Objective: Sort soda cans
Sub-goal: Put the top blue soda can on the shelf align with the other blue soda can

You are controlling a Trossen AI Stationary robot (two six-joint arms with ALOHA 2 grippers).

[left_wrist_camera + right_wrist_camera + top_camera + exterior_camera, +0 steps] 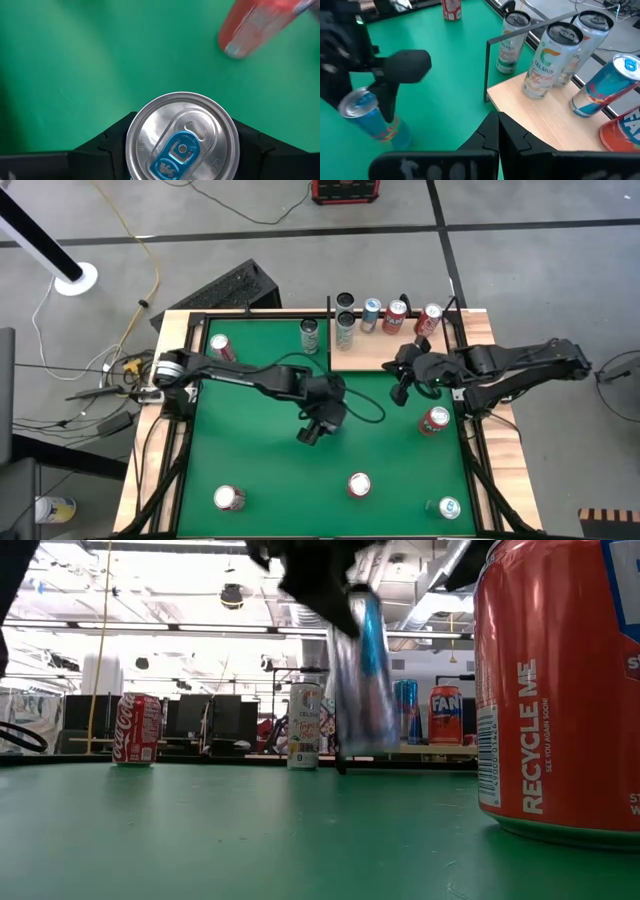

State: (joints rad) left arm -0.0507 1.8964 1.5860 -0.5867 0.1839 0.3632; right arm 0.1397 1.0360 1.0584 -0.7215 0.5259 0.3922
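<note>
My left gripper [318, 425] is over the middle of the green mat, shut on a blue soda can with a silver top and blue tab [182, 142], which also shows in the low view [360, 670] and the right wrist view [367, 117]. My right gripper [403, 385] is shut and empty [497, 131] over the mat beside the wooden board [385, 358]. Several cans stand upright on the board: two white ones [552, 57], a blue one [607, 85] and red ones [396, 317]. My left gripper pinches the blue can's side wall just under its top rim [370, 107] between its two fingers [107, 142], one on each side. The fingers come from above, pointing down. The can is lifted clear of the mat and slightly tilted.
Loose cans stand on the mat: red at the far left [220, 347], white at the far middle [309, 335], red at the right [433, 420], red at the near middle [359, 485], one at the near left [229, 498], teal at the near right [447, 508]. A thin metal rail [487, 65] edges the board.
</note>
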